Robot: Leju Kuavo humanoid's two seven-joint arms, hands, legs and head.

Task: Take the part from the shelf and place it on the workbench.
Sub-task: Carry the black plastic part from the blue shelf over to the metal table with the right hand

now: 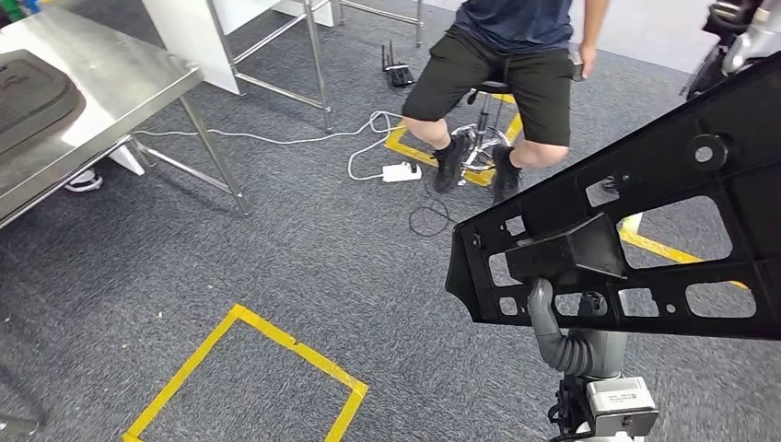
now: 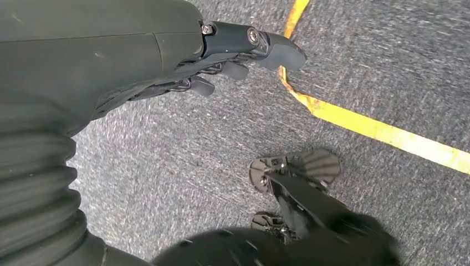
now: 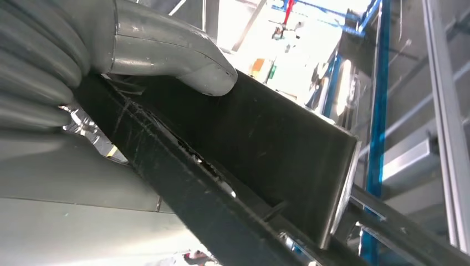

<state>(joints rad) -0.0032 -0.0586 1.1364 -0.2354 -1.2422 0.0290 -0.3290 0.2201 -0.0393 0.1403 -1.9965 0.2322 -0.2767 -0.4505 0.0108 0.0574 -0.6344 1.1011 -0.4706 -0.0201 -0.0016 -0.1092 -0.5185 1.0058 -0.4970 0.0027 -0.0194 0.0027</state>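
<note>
Right hand [image 1: 553,318] is coming up at lower right of the head view, thumb pressing on the black part [image 1: 645,230] and gripping it from below; in the right wrist view the grey thumb [image 3: 183,61] is lying flat on the part's dark panel [image 3: 260,144]. The part, a big black frame with cut-out windows, is tilting up toward the upper right corner, held off the floor. Left hand [image 2: 221,61] is hanging over grey carpet [image 2: 183,166], fingers [image 2: 277,50] curling loosely, holding nothing. Yellow tape square [image 1: 249,378] is lying on the carpet at lower centre. Steel table [image 1: 101,101] is sitting at upper left, well apart from the part, a dark tray [image 1: 28,92] resting on it. A person [image 1: 497,64] is sitting on a stool [image 1: 479,138] at top centre, with a white power strip [image 1: 401,172] and cables nearby.
</note>
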